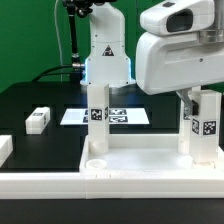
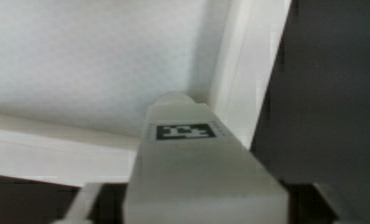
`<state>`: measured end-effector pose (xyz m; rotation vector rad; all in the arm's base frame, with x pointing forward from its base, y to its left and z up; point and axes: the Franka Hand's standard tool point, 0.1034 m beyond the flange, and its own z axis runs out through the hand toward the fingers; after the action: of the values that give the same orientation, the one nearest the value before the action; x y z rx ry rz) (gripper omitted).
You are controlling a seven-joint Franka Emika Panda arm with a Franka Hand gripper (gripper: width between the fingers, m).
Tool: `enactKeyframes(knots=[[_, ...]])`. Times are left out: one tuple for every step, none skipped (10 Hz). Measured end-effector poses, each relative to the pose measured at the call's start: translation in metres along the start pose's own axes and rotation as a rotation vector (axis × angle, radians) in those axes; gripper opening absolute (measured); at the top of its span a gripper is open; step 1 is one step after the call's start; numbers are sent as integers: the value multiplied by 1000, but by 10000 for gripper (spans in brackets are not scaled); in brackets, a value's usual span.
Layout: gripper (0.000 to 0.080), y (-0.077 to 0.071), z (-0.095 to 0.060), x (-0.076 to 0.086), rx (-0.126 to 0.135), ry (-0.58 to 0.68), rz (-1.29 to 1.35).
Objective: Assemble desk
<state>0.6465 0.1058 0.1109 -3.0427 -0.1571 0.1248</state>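
Two black-white-tagged legs (image 1: 97,122) upright on panel (image 1: 140,160); gripper (image 1: 203,108) at one, closure unclear.

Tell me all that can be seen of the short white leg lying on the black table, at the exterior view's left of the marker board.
This leg is a short square block, white and plastic-looking, with dark tag marks too small to read. It lies on its side on the table, touching nothing else visible. It is apart from the desk panel and the marker board.
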Motion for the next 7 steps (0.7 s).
enactKeyframes(knots=[[293,2,0,0,-2,0,97],[293,1,1,0,-2,0,173],[293,2,1,4,-2,34,304],[293,3,1,6,3,80,462],[293,3,2,4,15,117,649],[293,4,2,4,40,144,822],[293,7,2,3,64,159,944]])
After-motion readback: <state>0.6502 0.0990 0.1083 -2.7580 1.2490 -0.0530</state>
